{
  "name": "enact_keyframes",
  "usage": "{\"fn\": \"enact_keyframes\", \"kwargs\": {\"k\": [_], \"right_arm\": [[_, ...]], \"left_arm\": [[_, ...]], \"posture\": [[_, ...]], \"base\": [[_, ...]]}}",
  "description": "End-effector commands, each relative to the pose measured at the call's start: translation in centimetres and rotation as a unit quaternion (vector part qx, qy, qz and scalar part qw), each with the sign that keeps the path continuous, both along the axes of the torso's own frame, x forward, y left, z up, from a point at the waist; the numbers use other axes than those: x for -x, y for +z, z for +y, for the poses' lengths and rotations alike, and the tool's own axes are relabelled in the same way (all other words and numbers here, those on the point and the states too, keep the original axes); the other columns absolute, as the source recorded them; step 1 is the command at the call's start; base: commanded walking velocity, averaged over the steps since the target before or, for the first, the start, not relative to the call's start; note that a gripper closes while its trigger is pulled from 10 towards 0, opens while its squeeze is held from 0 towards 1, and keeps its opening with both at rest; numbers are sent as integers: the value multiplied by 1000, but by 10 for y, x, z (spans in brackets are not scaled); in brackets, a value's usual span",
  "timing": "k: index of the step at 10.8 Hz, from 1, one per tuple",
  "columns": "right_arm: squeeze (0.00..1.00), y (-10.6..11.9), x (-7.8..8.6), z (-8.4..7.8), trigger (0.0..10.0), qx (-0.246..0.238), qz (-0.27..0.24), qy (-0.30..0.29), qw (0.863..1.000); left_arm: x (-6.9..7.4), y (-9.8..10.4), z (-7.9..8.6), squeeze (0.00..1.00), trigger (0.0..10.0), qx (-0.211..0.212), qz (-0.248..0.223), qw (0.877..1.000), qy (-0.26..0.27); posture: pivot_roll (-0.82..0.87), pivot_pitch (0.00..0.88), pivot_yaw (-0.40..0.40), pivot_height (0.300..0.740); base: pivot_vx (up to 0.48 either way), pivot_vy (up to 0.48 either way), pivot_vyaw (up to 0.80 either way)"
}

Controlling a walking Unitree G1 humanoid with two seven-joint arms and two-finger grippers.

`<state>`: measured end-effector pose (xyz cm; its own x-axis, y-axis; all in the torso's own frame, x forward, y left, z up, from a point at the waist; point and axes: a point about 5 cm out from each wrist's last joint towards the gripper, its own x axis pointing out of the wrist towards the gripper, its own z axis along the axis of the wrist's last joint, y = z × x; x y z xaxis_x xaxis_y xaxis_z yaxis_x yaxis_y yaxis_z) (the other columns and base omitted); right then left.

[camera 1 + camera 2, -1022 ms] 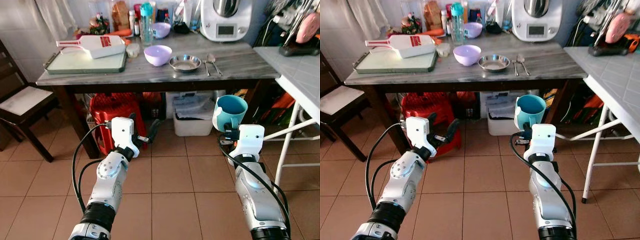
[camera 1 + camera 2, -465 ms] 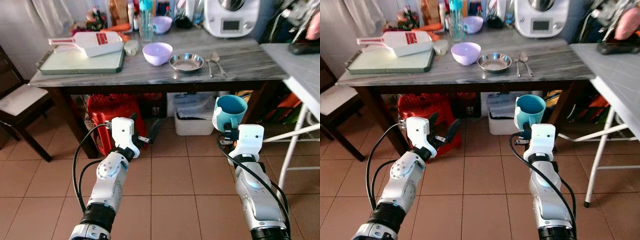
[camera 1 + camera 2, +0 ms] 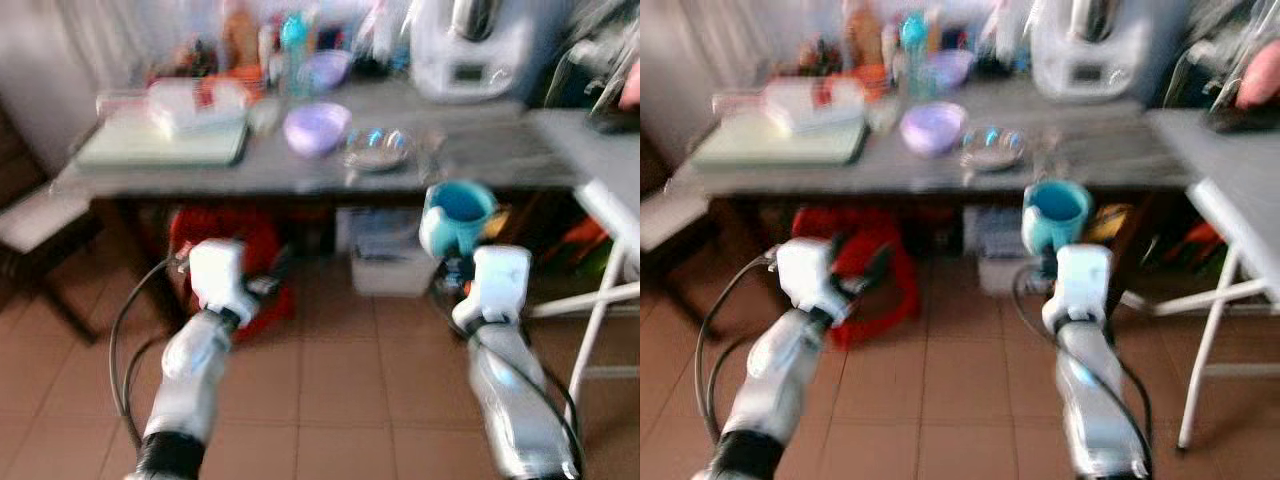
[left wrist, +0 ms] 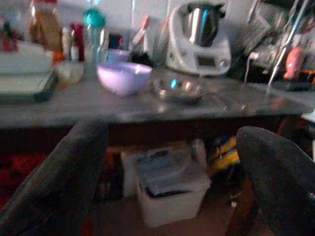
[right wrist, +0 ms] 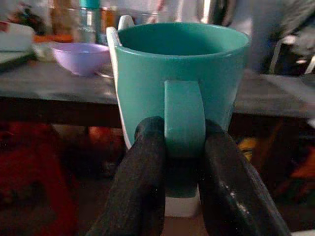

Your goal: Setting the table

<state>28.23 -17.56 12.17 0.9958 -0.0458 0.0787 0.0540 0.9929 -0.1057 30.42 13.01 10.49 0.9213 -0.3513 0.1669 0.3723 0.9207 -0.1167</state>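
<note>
Teal is what your right gripper (image 5: 179, 162) carries: a teal ceramic mug (image 5: 183, 81) with a white outer side, held upright by its handle, the two black fingers (image 5: 142, 182) clamped on either side of that handle. In the head views you see the mug (image 3: 457, 215) raised in front of the right arm, on the near side of the grey marble-topped table (image 3: 500, 150) and level with its front edge, not yet over the top. Both head views are blurred, so small details on the table are hard to make out.

Your left gripper (image 4: 172, 162) is held out low on the left, empty, its two black fingers (image 4: 69, 177) spread wide apart; between them you look at a white lidded plastic box (image 4: 170, 184) on the floor under the table.

On the tabletop, a lilac plastic bowl (image 3: 316, 127) sits near the middle, and just to its right a shallow round steel dish (image 3: 378, 148). Farther left lies a pale green rectangular tray (image 3: 165, 143) with a white container (image 3: 195, 100) on it. At the far right of the table stands a white kitchen machine with a steel jug (image 3: 468, 50), and bottles crowd the far edge. A red plastic stool (image 3: 235, 250) stands under the table on the brown tiled floor (image 3: 340, 400), and a dark wooden chair (image 3: 40, 220) is at the far left. A white folding table (image 3: 600, 180) runs along your right.
</note>
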Motion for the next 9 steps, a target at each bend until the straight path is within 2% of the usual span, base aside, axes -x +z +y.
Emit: {"fn": "enact_keyframes", "kwargs": {"k": [1, 2, 5, 7, 9], "right_arm": [[0, 9, 5, -7, 10000, 9, -18, -11, 1000], [0, 10, 11, -9, 10000, 15, -23, -11, 1000], [0, 11, 35, -5, 10000, 20, -24, -13, 999], [0, 7, 41, -4, 10000, 20, -18, -17, 999], [0, 6, 45, 2, 10000, 20, -13, -10, 1000]], "left_arm": [[3, 6, 2, 0, 10000, -17, -16, 1000, 15], [9, 5, 12, 0, 10000, -29, -16, 998, 45], [36, -6, 37, 0, 10000, -79, 3, 995, 68], [39, -7, 39, 0, 10000, -85, 7, 994, 73], [45, -9, 32, 0, 10000, -83, 16, 995, 60]], "posture": [[-39, 0, 23, 740], [-37, 0, 24, 740], [-34, 0, 24, 740], [-31, 0, 26, 740], [-35, 0, 33, 740]], "base": [[356, 0, 0], [349, 0, 0], [355, 0, 0], [358, 0, 0], [362, 0, 0]]}}
